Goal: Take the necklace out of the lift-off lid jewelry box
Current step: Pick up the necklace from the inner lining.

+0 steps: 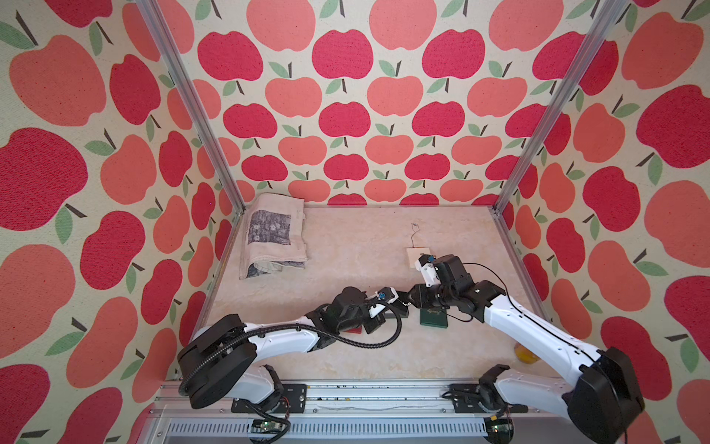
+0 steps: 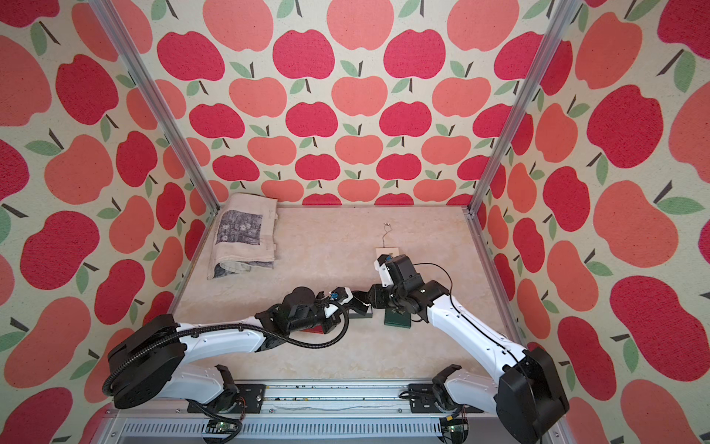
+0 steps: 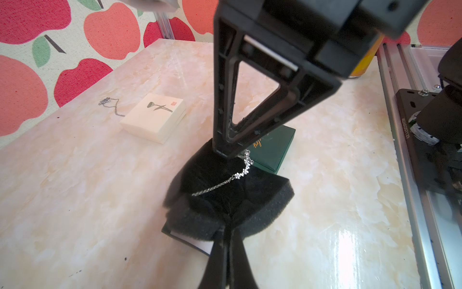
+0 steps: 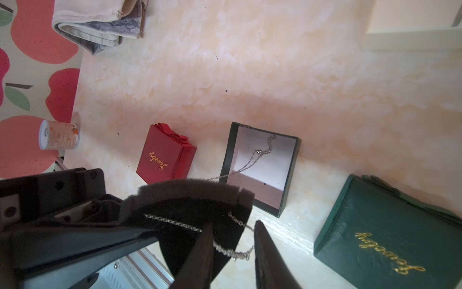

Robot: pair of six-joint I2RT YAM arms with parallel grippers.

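Observation:
My left gripper (image 3: 228, 225) is shut on a black foam pad (image 3: 225, 200), pinching its edge and holding it folded above the table. A silver necklace (image 3: 232, 177) lies across the pad. Its chain (image 4: 250, 160) trails down into the open dark green jewelry box (image 4: 226, 155), whose white inside shows. The box's green lift-off lid (image 4: 385, 240), with gold lettering, lies beside it. My right gripper (image 4: 233, 224) is open. Its fingers straddle the necklace's beaded part (image 4: 232, 252) at the pad's edge. In both top views the two grippers (image 1: 405, 303) (image 2: 361, 303) meet near the lid (image 1: 434, 319).
A shut red jewelry box (image 4: 165, 155) and a small can (image 4: 58, 135) lie towards the left side. A white box (image 3: 155, 117) with another chain (image 3: 110, 105) sits farther back. A folded cloth (image 1: 272, 234) lies at the back left, and a yellow object (image 1: 524, 353) at the right edge.

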